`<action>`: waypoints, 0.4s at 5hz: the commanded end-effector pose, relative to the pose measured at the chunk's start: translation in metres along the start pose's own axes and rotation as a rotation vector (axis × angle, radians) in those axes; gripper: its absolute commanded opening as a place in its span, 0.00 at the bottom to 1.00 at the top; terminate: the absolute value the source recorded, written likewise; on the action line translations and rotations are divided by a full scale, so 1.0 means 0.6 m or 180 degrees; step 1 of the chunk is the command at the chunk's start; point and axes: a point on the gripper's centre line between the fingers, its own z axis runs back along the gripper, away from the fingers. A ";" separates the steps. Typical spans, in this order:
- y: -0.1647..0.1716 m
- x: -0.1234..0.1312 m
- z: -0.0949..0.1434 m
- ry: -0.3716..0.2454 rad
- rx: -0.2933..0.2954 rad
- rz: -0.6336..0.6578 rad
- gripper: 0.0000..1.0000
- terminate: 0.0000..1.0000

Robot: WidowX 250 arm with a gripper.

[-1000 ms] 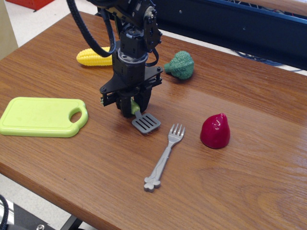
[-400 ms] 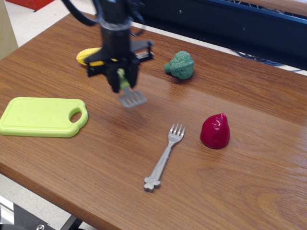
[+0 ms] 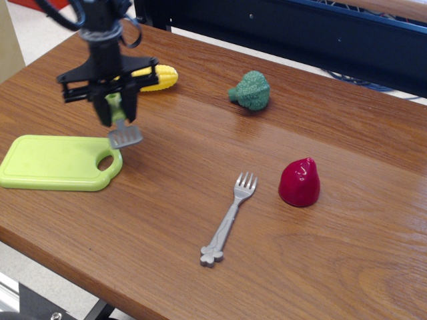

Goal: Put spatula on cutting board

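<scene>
Above the table (image 3: pixel 347 220), jaws hold spatula (image 3: pixel 123 131) (near cutting board (image 3: pixel 53 163))

gripper (image 3: pixel 115 112) black, upper left; spatula (image 3: pixel 122 128) light-green handle, grey slotted head; board (image 3: pixel 59 162) lime green, left; corn (image 3: pixel 155 78) yellow, rows of kernels; broccoli (image 3: pixel 251 91) dark green, bumpy; fork (image 3: pixel 229 220) all grey, centre; red strawberry-like toy (image 3: pixel 299 181) right; table (image 3: pixel 347 220) brown woodgrain

One raised front camera overlooks the table (image 3: pixel 347 220).
</scene>
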 end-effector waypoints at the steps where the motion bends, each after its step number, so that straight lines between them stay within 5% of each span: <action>1: 0.056 0.008 0.004 -0.0265 -0.0008 -0.0282 0.00 0.00; 2: 0.070 0.004 -0.003 -0.0332 0.0004 -0.0388 0.00 0.00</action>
